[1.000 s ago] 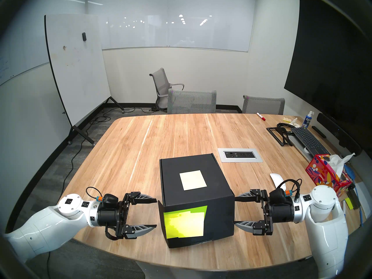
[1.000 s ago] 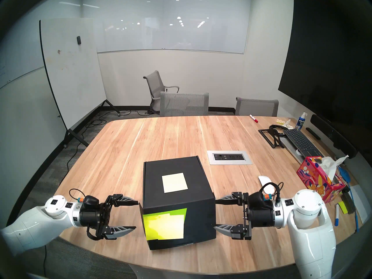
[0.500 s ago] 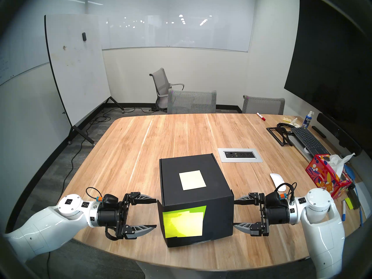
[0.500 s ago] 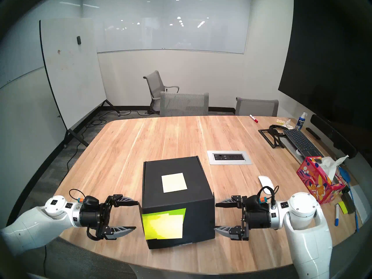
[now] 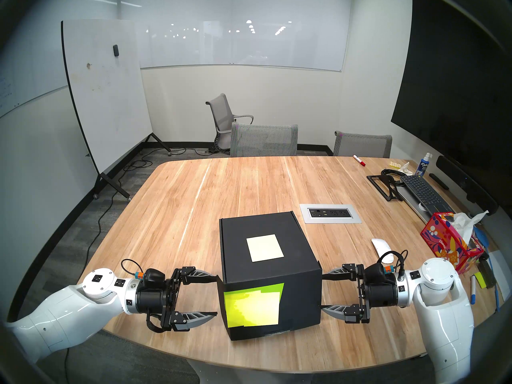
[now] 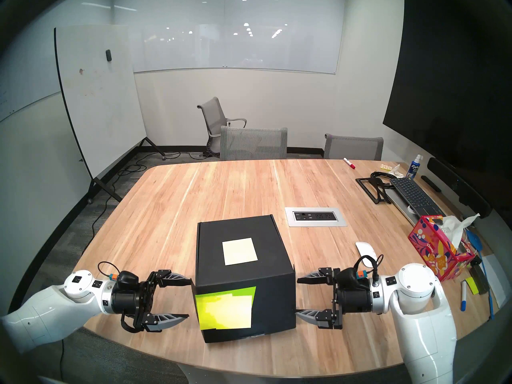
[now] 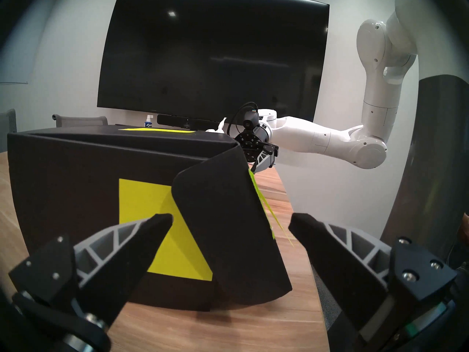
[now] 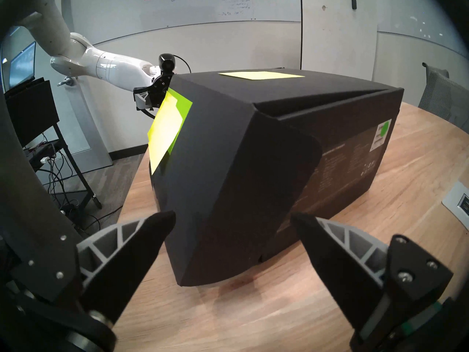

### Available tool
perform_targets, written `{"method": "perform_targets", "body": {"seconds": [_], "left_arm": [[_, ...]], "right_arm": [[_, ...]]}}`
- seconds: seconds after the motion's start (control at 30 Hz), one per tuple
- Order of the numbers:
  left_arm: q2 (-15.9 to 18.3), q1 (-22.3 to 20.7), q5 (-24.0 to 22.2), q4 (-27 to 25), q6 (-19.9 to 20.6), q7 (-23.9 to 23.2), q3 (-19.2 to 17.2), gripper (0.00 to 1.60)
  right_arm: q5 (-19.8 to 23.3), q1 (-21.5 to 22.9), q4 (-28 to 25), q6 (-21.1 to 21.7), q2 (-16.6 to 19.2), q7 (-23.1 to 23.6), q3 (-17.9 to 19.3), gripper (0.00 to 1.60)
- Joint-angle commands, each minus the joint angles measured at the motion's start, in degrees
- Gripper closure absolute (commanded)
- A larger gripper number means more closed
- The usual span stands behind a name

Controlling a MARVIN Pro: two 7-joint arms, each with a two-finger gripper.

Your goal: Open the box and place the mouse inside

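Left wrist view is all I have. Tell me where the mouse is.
Observer: The mouse lies on the table, right of the box, beyond the right wrist.
Operator: Report the right end effector.
Observer: The right end effector is open, with the box's right side flap between its fingers.
Operator: Name what's nearest the mouse.
Observer: A patterned tissue box stands further right, apart from it.

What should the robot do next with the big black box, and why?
Probably close the left tool on the side flap sticking out of the black box and pull it outward. Both tools are open beside the closed box, and the mouse waits on the table.
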Motion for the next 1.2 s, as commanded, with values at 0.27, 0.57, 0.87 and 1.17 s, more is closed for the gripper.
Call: {"method": "perform_targets", "body": {"seconds": [0.27,0.57,0.87,1.17], "left_arm": [[-0.21,0.22,0.58,0.16,-0.41,-0.65,0.87,0.0],[-0.53,0.34,0.36,0.4,-1.0,-1.06,0.91,0.0],[-0.9,0.43,0.34,0.59,-1.46,-1.09,0.79,0.0],[-1.02,0.75,0.36,0.83,-1.88,-0.8,0.52,0.0]], "right_arm": [[1.6,-0.76,-2.53,1.19,-1.09,0.4,0.97,0.0],[2.65,-1.63,-4.99,4.23,-1.7,0.4,1.36,0.0],[2.44,-1.95,-6.27,5.36,-2.36,0.4,0.78,0.0],[0.92,-0.82,-4.84,4.67,-2.67,-0.49,-0.23,0.0]]}}
